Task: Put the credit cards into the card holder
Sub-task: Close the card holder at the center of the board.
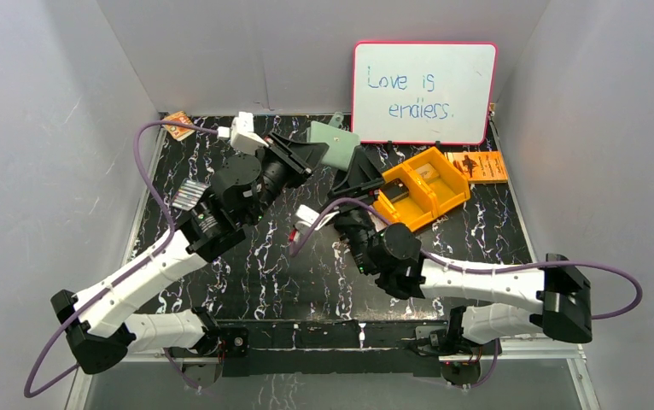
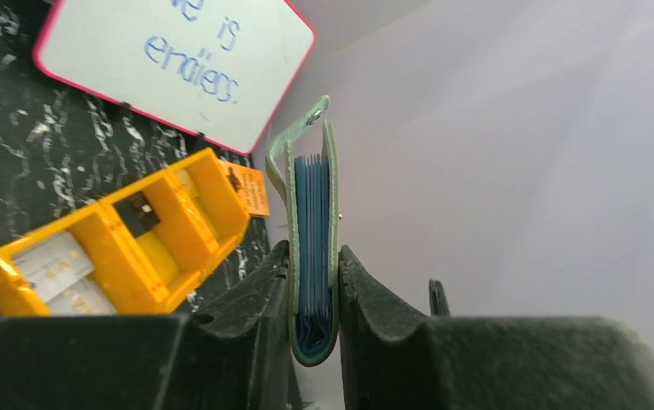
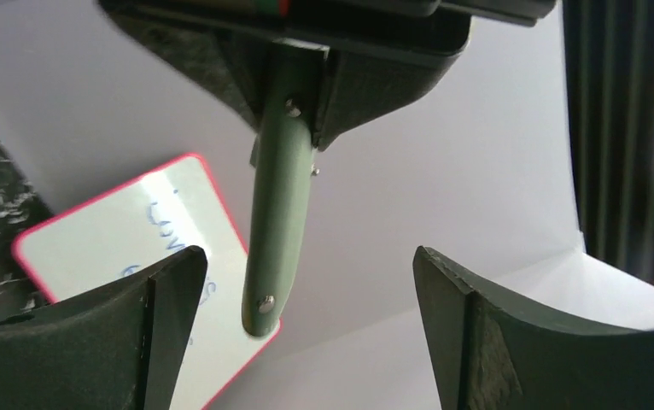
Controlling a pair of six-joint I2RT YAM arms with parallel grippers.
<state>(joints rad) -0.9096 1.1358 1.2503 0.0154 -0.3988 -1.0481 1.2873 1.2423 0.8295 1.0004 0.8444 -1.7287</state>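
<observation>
Left arm (image 1: 148, 273): stretches from the near-left base diagonally toward the far centre.
Left gripper (image 2: 313, 265): jaws pressed on both faces of the card holder (image 2: 313, 196), which stands on edge between them.
Right arm (image 1: 477, 280): runs left from the near-right base, forearm bent toward the far centre.
Right gripper (image 3: 306, 273): jaws spread wide, aimed at the left gripper, gripping nothing.

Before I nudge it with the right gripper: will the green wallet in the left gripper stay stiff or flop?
The wallet is pinched only near one end by the left gripper, so the free end will probably bend. Its snap strap sticks out loose and likely flops. It looks thin and light.
</observation>
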